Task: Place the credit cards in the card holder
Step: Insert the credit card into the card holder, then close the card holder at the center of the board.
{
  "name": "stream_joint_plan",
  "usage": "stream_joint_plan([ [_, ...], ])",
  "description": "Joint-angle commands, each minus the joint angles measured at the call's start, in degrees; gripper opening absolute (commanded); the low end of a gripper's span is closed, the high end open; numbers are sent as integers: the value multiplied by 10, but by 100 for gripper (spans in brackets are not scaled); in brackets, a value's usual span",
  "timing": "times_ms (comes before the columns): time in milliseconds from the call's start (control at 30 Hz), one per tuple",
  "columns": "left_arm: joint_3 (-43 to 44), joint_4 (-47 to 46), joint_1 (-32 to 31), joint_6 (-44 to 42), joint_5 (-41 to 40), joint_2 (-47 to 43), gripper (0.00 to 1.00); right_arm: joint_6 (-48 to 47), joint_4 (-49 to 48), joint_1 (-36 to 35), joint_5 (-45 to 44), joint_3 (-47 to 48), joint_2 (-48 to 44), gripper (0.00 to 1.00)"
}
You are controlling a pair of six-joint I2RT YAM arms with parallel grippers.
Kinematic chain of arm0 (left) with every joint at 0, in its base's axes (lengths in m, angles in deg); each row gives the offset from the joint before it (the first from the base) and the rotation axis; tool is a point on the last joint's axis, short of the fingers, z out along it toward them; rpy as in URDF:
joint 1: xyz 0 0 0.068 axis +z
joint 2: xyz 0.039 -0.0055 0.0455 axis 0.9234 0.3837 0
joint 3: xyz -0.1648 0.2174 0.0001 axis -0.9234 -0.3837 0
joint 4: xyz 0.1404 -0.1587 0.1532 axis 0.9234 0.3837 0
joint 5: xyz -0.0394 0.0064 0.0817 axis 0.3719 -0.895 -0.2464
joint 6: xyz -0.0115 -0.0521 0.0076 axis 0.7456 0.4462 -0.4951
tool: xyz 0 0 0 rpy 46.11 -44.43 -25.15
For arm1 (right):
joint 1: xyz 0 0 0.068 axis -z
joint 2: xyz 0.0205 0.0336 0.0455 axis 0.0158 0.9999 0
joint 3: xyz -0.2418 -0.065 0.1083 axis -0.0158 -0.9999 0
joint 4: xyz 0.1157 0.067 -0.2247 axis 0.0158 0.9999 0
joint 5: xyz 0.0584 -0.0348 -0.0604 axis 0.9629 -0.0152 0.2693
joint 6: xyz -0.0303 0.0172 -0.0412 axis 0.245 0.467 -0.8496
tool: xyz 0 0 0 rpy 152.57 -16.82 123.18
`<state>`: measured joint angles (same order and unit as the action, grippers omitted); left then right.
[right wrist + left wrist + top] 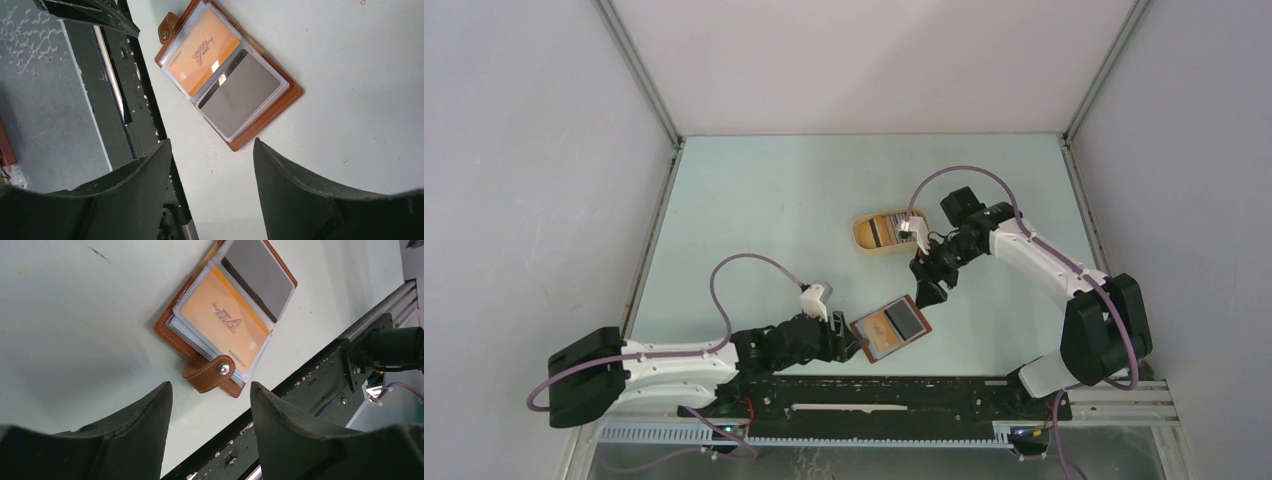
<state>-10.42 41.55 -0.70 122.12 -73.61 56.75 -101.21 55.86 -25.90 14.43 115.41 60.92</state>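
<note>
The reddish-brown card holder (889,329) lies open on the table near the front edge, with an orange card (223,325) and a grey card (257,277) showing in its clear sleeves and the strap tab (210,376) folded over. It also shows in the right wrist view (225,75). More credit cards (885,231) stand edge-on in the tan oval tray (864,242). My left gripper (848,338) is open and empty, just left of the holder. My right gripper (927,286) is open and empty, hovering above and beyond the holder.
The black rail (874,395) with the arm bases runs along the table's front edge, close to the holder. White walls with metal frame posts (639,75) enclose the pale green table (764,200).
</note>
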Motion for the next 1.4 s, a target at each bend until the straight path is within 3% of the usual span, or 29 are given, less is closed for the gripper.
stream_joint_plan([
  [0, 29, 8, -2, -8, 5, 6, 64, -23, 24, 8, 21, 0, -18, 70],
  [433, 21, -2, -2, 12, 0, 11, 61, 41, 26, 13, -2, -1, 47, 68],
  [867, 22, -40, -2, 16, 19, 54, 56, 67, 67, 17, -62, 10, 178, 64],
  [1367, 54, -69, -2, 13, 60, 155, 52, 85, 65, 19, -23, 33, 245, 63],
])
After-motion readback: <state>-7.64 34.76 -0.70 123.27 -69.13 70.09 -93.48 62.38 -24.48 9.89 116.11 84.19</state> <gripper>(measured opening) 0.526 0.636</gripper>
